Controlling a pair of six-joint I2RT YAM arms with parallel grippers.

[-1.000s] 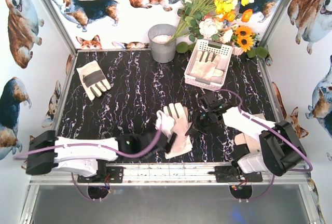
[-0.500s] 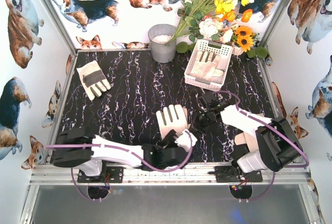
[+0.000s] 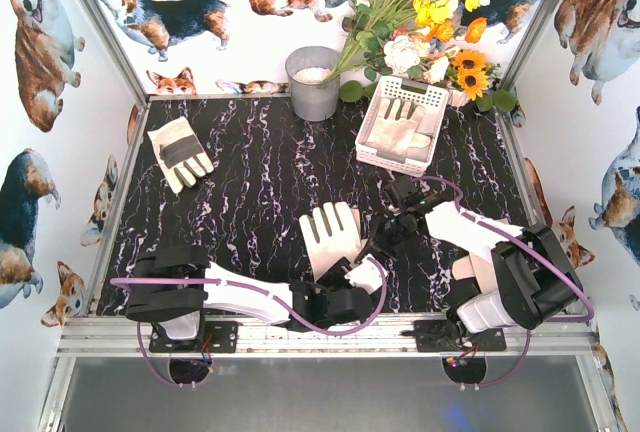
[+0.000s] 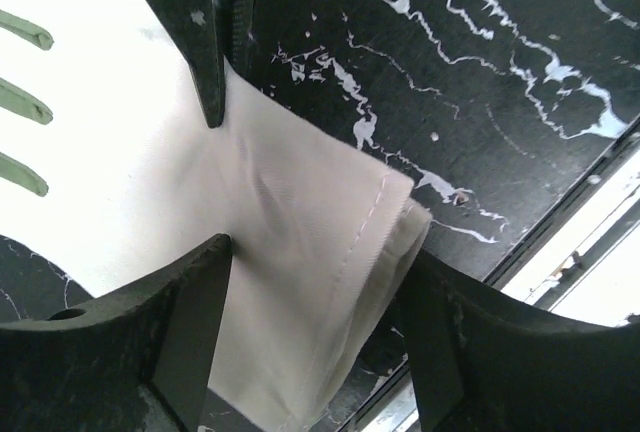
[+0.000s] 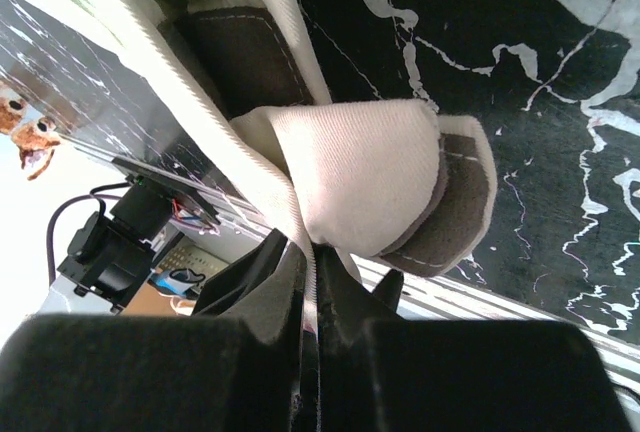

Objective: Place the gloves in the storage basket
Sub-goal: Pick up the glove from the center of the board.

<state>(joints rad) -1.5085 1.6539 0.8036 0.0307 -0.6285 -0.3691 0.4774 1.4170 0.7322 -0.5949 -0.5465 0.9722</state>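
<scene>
Corgi-printed walls (image 3: pixel 180 12) box in a black marbled surface (image 3: pixel 250 182), with a grey metal bucket (image 3: pixel 313 82) and a bunch of flowers (image 3: pixel 420 12) along the far edge. Just right of the bucket stands the white storage basket (image 3: pixel 410 85). Cream gloves with grey panels (image 3: pixel 398 130) lie inside it; how many I cannot tell. Another grey-panelled glove (image 3: pixel 180 152) lies flat at the far left of the surface, well apart from both arms.

The white glove (image 3: pixel 330 234) lies near the front, between the two arms, its fingers pointing away from them. The left claw (image 4: pixel 220 182) stands part-open astride the cuff, one finger on each side. The fabric lies flat between them, not pinched. The right claw (image 5: pixel 312 252) is clamped tight on a fold at this glove's right edge, where the wrist view shows cream cloth turned over with a dark grey panel on it.
</scene>
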